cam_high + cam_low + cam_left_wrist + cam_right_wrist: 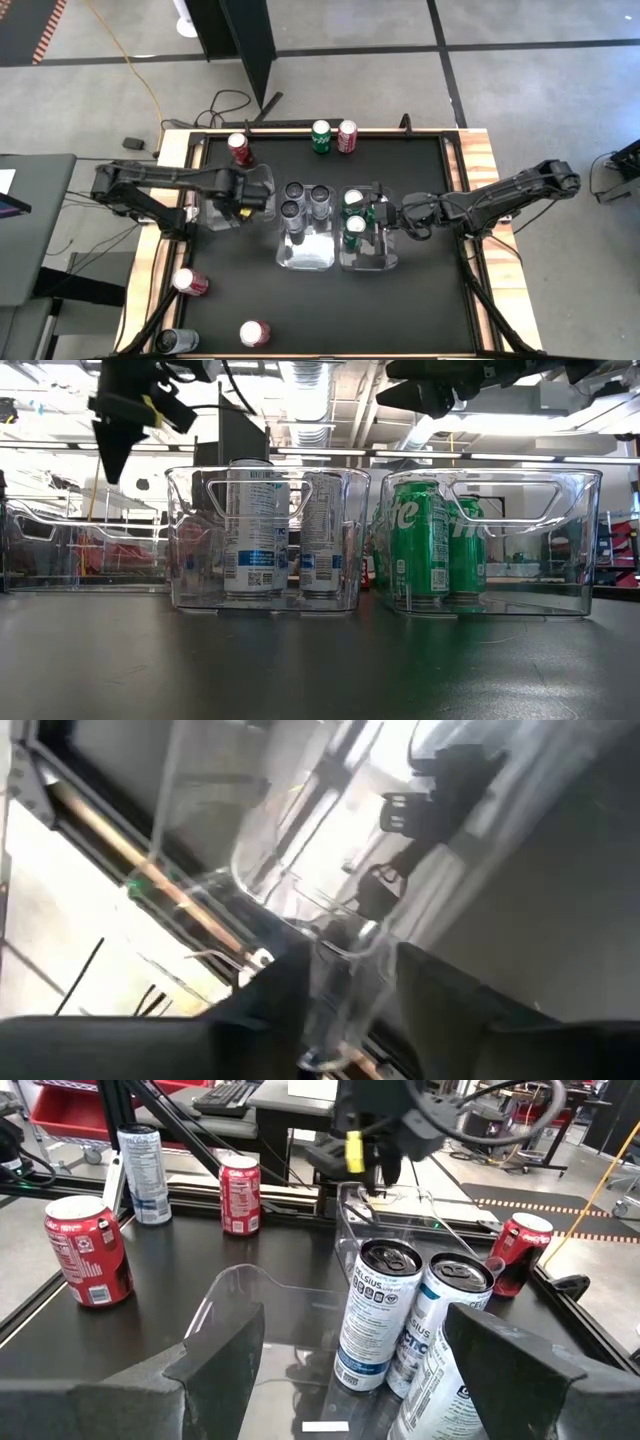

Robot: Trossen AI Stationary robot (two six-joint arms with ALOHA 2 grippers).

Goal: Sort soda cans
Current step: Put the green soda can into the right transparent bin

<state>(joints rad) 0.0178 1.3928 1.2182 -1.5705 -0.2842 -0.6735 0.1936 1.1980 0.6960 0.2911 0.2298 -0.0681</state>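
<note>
High view: red cans [238,148] are all loose on the table [420,300]. One stands just behind the left bin [220,215], one at the back edge beside a stray green can [321,135], and two are near the front-left corner. None is binned yet. Silver cans [295,190]: three stand in the middle bin [305,255], and a fourth [178,341] stands at the front-left corner. The other green cans [355,225] are in the right bin [365,262]; at least two are visible.

Left gripper [250,205] is over the left bin, which looks empty. The left wrist view shows its fingers [270,1005] above the clear bin, with the gap partly closed. They haven't pinched the plastic. No can is in it.

Right gripper [383,215] hovers over the right bin, jaws wide, holding nothing.

Likely step: silver and green are mostly done and red hasn't started. The left arm seems to be passing above the left bin, not gripping or nudging it, and not yet picking a can.

Next move probably calls for:
- moving on from above the bin
- opening wide enough for a can body
- going for the red can just behind the bin, then dropping it upright inside

The loose silver can will need a different approach angle.
</note>
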